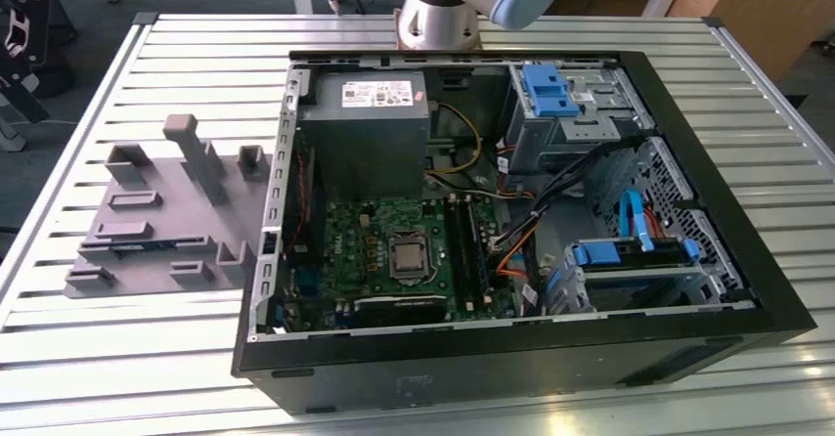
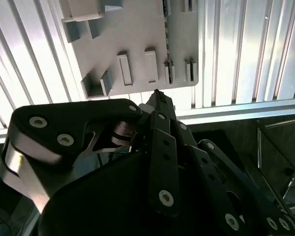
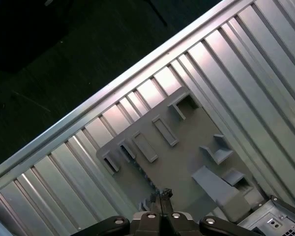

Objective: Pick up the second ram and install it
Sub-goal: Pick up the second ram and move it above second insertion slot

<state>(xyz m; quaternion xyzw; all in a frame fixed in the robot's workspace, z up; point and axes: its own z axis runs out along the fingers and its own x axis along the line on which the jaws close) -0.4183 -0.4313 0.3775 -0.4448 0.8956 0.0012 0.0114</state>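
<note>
Gripper [image 2: 156, 93]: jaws pressed together, nothing between them. It hangs over the grey holder [image 2: 137, 44], at the edge away from the case. Second ram [image 2: 165, 39]: probably the thin dark strip standing on edge in a holder slot, just off the jaw tips; can't confirm. Judged from that, pick not done and install not done. Beyond it, the open computer case [image 1: 522, 211]; memory slots [image 1: 464, 245] too dark to tell what's seated. Worktop [image 1: 196, 55]: flat ribbed aluminium. Room: dark floor [image 3: 39, 59], wooden furniture [image 1: 769, 6] at the back.

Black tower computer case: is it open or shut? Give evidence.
Open. The black tower computer case has no side cover; its green motherboard and grey power supply are exposed.
</note>
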